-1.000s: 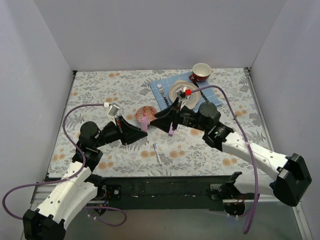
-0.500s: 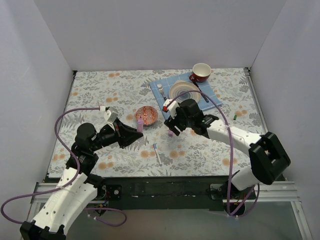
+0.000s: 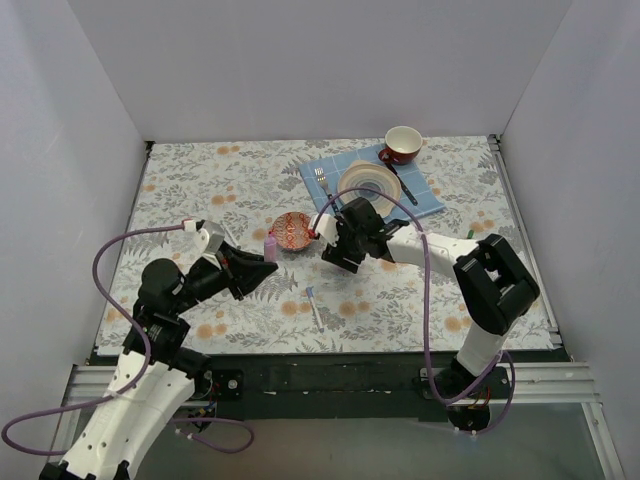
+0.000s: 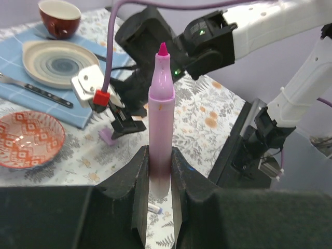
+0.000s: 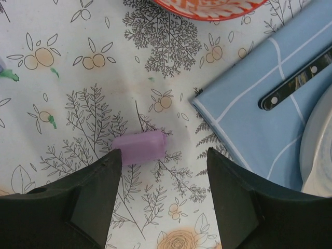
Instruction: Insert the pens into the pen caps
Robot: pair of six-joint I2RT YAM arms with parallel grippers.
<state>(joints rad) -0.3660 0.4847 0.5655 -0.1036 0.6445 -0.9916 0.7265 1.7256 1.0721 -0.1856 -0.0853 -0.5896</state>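
My left gripper point(image 3: 262, 262) is shut on the pink pen point(image 3: 270, 246). In the left wrist view the gripper point(image 4: 158, 155) holds the pen point(image 4: 161, 98) by its lower barrel, with the pink tip pointing up. My right gripper point(image 3: 335, 256) hangs open just above the table. The pink-lilac cap point(image 5: 139, 147) lies on its side between the gripper's point(image 5: 163, 151) fingers, close to the left one; it also shows in the left wrist view point(image 4: 108, 137). The blue-tipped pen point(image 3: 314, 305) lies on the table near the front. A tiny green cap point(image 3: 469, 231) lies at the right.
A red patterned bowl point(image 3: 292, 230) sits just left of my right gripper. Behind it is a blue napkin point(image 3: 425, 195) with a plate point(image 3: 368, 183), a fork and a dark-handled knife. A red cup point(image 3: 402, 143) stands at the back. White walls close in three sides.
My left gripper has drawn back to the left with the pink pen. My right arm has folded in, and its gripper now hangs open over the lilac cap lying on the table.
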